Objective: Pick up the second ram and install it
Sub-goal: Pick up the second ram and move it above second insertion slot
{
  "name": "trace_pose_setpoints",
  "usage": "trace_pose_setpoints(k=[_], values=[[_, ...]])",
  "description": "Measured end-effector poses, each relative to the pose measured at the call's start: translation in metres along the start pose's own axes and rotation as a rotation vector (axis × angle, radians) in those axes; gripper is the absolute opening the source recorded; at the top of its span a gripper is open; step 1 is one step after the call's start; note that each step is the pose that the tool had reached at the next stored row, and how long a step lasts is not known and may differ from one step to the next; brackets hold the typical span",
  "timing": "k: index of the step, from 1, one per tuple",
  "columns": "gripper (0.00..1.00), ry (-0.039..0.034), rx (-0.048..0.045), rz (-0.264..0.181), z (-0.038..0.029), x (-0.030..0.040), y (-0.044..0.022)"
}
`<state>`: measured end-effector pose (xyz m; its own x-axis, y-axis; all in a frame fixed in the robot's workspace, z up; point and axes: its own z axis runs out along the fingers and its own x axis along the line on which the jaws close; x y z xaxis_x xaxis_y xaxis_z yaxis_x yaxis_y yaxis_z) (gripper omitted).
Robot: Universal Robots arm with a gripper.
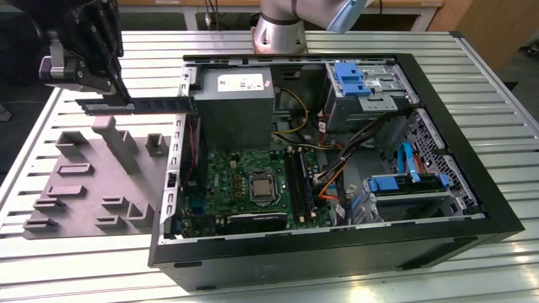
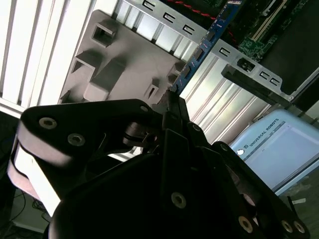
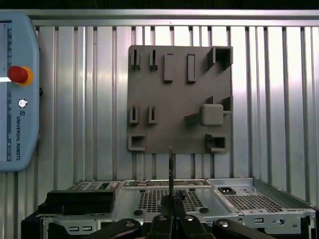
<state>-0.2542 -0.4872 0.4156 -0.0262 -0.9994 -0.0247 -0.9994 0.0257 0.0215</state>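
The second ram (image 1: 148,105), a long dark stick, hangs level in the air above the grey holder tray (image 1: 84,183), on the exterior view's left. Its far end reaches the open computer case's wall beside the grey power-supply box (image 1: 236,104). My gripper (image 1: 118,98) is shut on the stick near its outer end. In the second wrist view the ram (image 2: 202,47) runs as a blue strip with black chips away from the gripper (image 2: 172,107). In the first wrist view the ram (image 3: 171,169) appears edge-on, rising from the gripper (image 3: 171,201). The black memory slots (image 1: 299,183) lie on the green motherboard.
The open computer case (image 1: 471,208) lies on a slatted metal table (image 1: 505,126), with cables, blue drive brackets (image 1: 349,79) and a processor socket (image 1: 261,187) inside. A teach pendant (image 3: 17,94) lies on the table beside the holder tray (image 3: 174,99).
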Motion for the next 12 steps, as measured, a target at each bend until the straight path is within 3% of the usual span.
trace_pose_setpoints(k=[12], values=[[0.11,0.0,0.0,0.0,0.0009,-0.0004,-0.0181]])
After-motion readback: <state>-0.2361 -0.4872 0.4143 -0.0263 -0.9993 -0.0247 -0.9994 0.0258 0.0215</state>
